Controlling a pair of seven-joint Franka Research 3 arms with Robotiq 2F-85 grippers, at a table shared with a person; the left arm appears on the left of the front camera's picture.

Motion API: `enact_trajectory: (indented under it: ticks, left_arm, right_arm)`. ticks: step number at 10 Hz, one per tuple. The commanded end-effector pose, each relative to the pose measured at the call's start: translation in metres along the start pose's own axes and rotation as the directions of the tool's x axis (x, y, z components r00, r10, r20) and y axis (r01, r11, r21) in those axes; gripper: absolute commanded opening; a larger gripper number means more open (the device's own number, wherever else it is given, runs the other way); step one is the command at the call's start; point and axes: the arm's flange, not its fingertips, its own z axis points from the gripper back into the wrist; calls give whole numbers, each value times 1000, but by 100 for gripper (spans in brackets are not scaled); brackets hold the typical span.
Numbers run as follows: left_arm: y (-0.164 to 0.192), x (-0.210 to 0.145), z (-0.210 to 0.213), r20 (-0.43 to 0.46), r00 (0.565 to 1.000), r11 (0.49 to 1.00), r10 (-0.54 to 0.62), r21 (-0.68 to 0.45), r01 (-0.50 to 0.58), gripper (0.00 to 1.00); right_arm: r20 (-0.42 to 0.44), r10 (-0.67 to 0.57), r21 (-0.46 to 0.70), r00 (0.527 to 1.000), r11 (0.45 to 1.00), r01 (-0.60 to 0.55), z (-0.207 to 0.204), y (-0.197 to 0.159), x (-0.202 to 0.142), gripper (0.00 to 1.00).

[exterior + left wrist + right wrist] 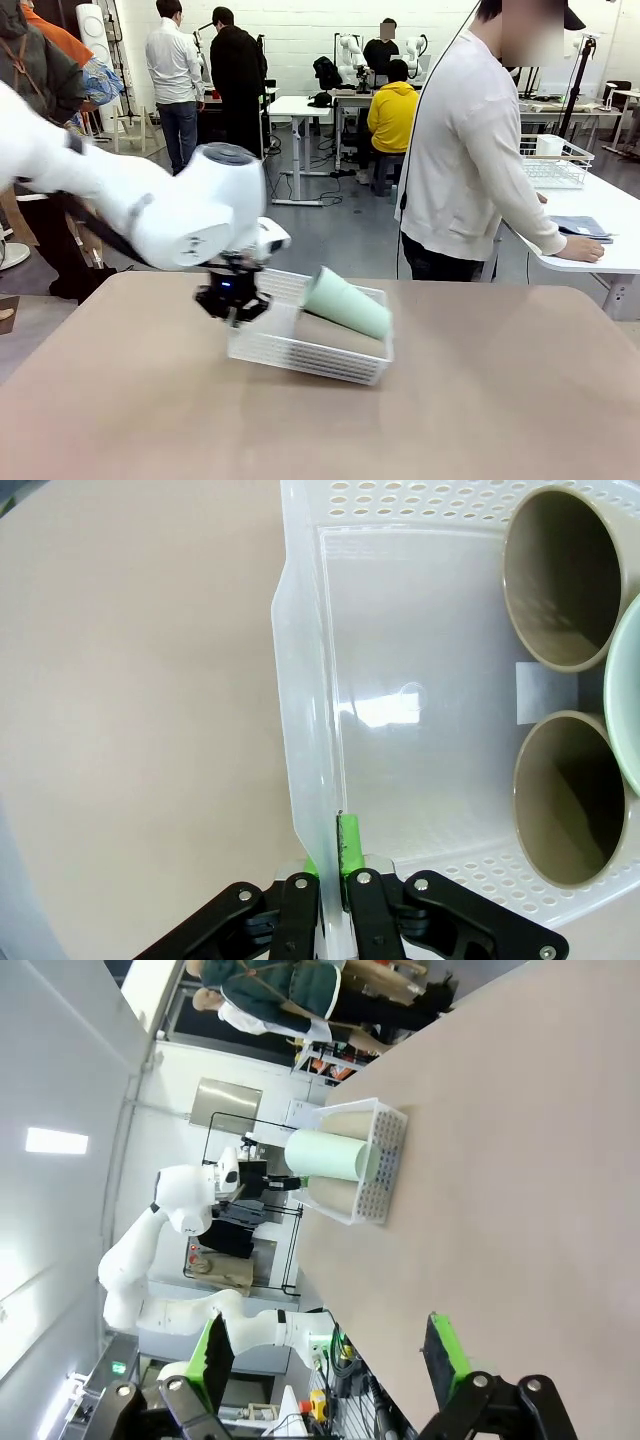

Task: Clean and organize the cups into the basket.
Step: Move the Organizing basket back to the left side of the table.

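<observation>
The left gripper (233,305) has its fingers (349,842) clamped on the end wall of the basket (300,352), one green pad inside the wall and one outside, as the left wrist view shows. That pinch on a thin plastic rim looks chosen because the wall is the only part slim enough to fit between the fingers. In the front view the held end, at about 9 o'clock of the basket, rides higher than the far end, so the basket sits tilted on the bench (480,400), its low corner toward 4 o'clock.

All three cups lie on their sides inside. The mint green cup (347,302) rests on top, with its open mouth toward the raised end and its narrow base toward 4 o'clock. In the left wrist view the two brown cups (565,575) show their open mouths side by side at 1 and 4 o'clock, with the mint rim at 3 o'clock between them. The tilt probably keeps the cups pressed toward the low end rather than rolling out.

The right gripper (330,1355) hovers well apart from the basket with its fingers spread wide and nothing between them, looking along the bench from a distance. A person stands across the bench, turned to another table.

With the cups already in, the task seems nearly finished; I judge the remaining work is setting the basket flat.
</observation>
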Motion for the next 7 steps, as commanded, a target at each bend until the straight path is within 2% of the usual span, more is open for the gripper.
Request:
enact_trajectory:
  ticks: [1, 4, 5, 7]
  left_arm:
    - [83, -17, 21, 73, 997, 997, 23, 66, -28, 5]
    - [188, -28, 25, 132, 991, 1000, -15, 10, 14, 5]
    - [209, -31, 18, 146, 989, 1000, -27, 1, 27, 5]
    - [237, -42, -7, 114, 992, 998, -60, -18, 62, 5]
  right_arm:
    - [3, -5, -14, 1000, 1000, 5, -3, 3, 1, 100]
    - [3, -5, -14, 1000, 1000, 5, -3, 3, 1, 100]
    - [3, -5, -14, 1000, 1000, 5, -3, 3, 1, 100]
    - [3, -5, -14, 1000, 1000, 5, -3, 3, 1, 100]
